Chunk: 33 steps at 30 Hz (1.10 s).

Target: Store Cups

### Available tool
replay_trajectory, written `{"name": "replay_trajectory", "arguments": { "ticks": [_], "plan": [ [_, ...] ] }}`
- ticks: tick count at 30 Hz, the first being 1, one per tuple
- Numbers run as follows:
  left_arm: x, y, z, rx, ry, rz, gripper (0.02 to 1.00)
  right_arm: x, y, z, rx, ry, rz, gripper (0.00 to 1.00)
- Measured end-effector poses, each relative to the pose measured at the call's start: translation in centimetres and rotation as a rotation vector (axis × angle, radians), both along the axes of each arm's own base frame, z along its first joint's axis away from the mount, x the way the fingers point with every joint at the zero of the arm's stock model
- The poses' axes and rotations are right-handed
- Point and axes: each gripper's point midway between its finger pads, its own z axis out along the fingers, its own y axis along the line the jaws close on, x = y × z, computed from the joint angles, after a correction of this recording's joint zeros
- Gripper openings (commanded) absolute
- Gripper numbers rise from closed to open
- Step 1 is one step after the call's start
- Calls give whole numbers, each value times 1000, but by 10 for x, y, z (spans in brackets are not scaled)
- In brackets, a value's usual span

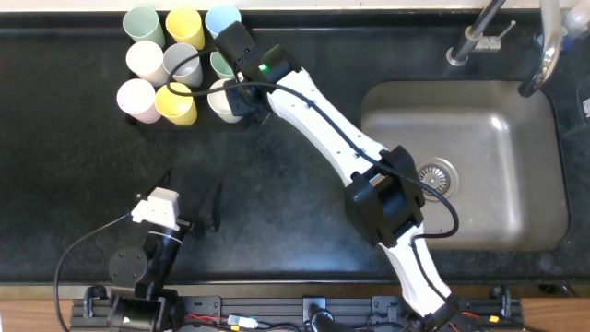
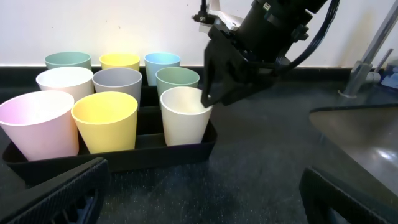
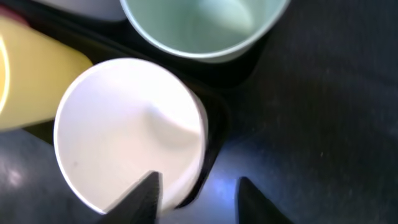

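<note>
**Cream cup straddled at the tray's front corner**

The cream cup (image 2: pixel 183 121) is seen standing upright in the front corner of a black tray (image 2: pixel 155 155), at the end nearest the sink (image 1: pixel 479 157). The right gripper (image 3: pixel 198 180) is held at this cup's rim, on the side facing the sink. One finger is set inside the cup and the other outside it, so the wall is straddled. The fingers are spread apart, and a gap can be seen on both sides of the wall, so nothing is clamped. The right arm is stretched across the black counter (image 1: pixel 92 166) from its base to the tray.

Nine cups are held in the tray, in three rows of three (all upright, mouths up). In the front row a pink cup (image 2: pixel 40 124) and a yellow cup (image 2: pixel 106 121) are placed beside the cream one. A green cup (image 2: pixel 177 79) is found just behind the cream cup, with a grey cup (image 2: pixel 117 81) and a white cup (image 2: pixel 64 81) in the same row.

The left gripper (image 2: pixel 205 199) is kept low over the counter, well apart from the tray and pointed toward it. Its fingers are spread wide, and nothing is held between them.
</note>
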Motion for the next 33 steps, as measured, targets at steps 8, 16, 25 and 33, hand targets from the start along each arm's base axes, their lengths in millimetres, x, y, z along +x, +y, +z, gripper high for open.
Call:
{"name": "replay_trajectory", "arguments": {
  "ticks": [8, 16, 25, 33],
  "plan": [
    [0, 0, 0, 0, 0, 0, 1000, 6, -20, 46, 28, -62, -1, 713],
    [0, 0, 0, 0, 0, 0, 1000, 2, -146, 211, 98, -316, -109, 904],
    [0, 0, 0, 0, 0, 0, 1000, -40, -265, 265, 6, -425, -218, 998],
    [0, 0, 0, 0, 0, 0, 998, -85, -315, 249, -32, -569, -272, 998]
  ]
}}
